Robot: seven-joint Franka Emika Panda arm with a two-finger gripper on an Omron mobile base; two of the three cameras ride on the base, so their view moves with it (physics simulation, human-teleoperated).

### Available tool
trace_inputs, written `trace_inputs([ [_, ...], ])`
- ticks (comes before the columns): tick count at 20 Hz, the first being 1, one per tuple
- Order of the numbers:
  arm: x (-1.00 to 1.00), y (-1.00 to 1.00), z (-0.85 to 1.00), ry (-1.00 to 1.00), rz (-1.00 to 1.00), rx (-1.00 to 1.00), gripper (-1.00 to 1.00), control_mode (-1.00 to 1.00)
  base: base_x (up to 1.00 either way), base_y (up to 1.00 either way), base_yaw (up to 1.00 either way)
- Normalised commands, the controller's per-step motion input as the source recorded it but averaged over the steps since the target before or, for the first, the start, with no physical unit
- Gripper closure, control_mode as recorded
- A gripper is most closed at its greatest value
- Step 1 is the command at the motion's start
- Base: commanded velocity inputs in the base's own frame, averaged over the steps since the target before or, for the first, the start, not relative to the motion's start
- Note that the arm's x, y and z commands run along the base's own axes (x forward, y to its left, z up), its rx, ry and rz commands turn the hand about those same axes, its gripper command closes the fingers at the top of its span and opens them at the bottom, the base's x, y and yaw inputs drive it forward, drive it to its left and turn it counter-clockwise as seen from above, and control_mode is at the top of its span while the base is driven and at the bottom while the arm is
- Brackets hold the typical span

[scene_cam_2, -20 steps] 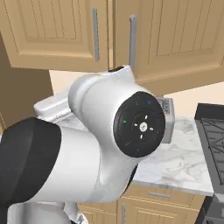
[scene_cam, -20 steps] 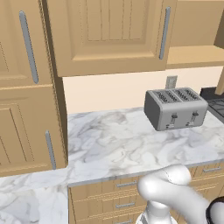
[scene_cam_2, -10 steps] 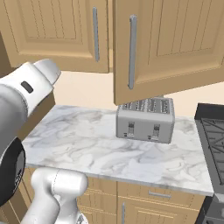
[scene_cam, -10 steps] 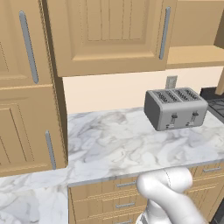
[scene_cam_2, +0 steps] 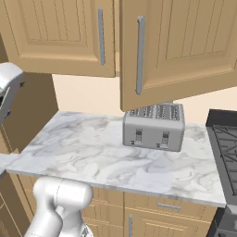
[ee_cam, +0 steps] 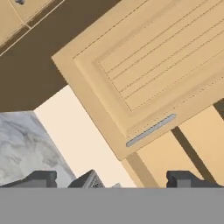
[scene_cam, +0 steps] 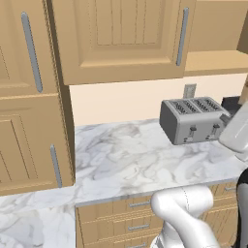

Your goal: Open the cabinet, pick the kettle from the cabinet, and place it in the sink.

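Kitchen: gripper (ee_cam: 111, 179) open, facing cabinet (ee_cam: 153, 74)

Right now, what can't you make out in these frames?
- Kettle: hidden behind the closed cabinet door in the left base view.
- Sink: outside every frame.
- Stove: cut by the right edge of the right base view.
- Toaster: only a sliver in the hand view, between the open pincer tips.

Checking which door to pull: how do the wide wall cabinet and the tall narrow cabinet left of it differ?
The wide wall cabinet hangs above the counter; the tall cabinet stands on the counter. The wall cabinet shows two doors with their handles where they meet; the tall cabinet shows two stacked doors. Both are light-brown wood with grey bar handles, shut except for the wall cabinet's right door.
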Motion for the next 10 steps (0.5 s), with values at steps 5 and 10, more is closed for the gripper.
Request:
trace_inputs([
  [5, 0.4, 0.05, -0.08, 0.12, -0.17, -0.09, -1.0, -1.0, 0.0, 0.0, 0.0],
  [10, 0.43, 0.0, -0.04, 0.16, -0.18, -0.07, -1.0, -1.0, 0.0, 0.0, 0.0],
])
